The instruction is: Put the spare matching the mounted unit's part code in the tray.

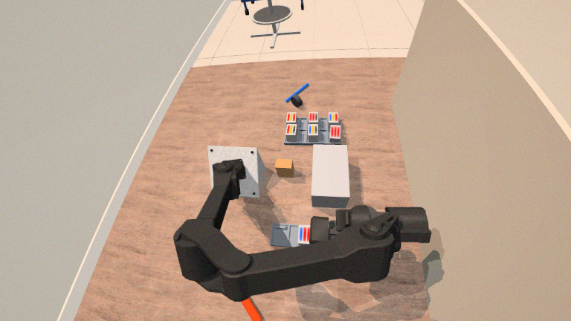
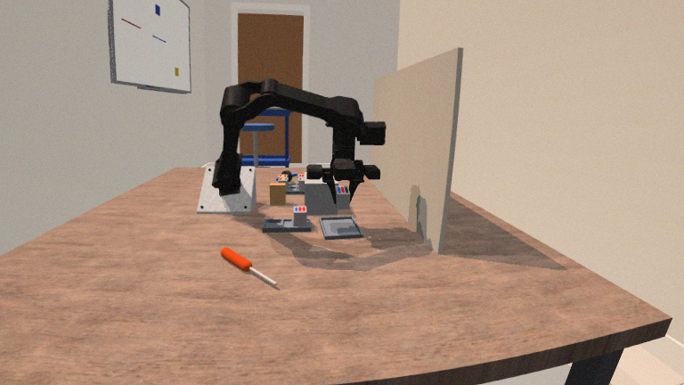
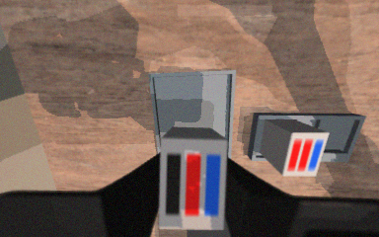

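My gripper [image 1: 314,232] [image 2: 343,192] [image 3: 190,154] is shut on a small grey spare [image 1: 303,234] [image 2: 343,191] [image 3: 193,190] whose label has red and blue stripes. It holds the spare a little above the flat grey tray [image 1: 279,235] [image 2: 340,236] [image 3: 217,94], over the tray's near end. The mounted unit [image 2: 307,214] stands on a dark base [image 2: 277,225] [image 3: 345,133] right beside the tray. Its label shows two red stripes and one blue stripe. In the top view the arm hides the tray.
A rack [image 1: 294,143] holds several striped spares behind a white block [image 1: 330,174] [image 2: 317,199]. A brown cube [image 1: 284,167] [image 2: 276,192], the arm's base plate [image 1: 252,174], a blue rod [image 1: 297,93], an orange screwdriver [image 2: 237,259] and a tall partition board [image 1: 463,153] [image 2: 419,143] are also here.
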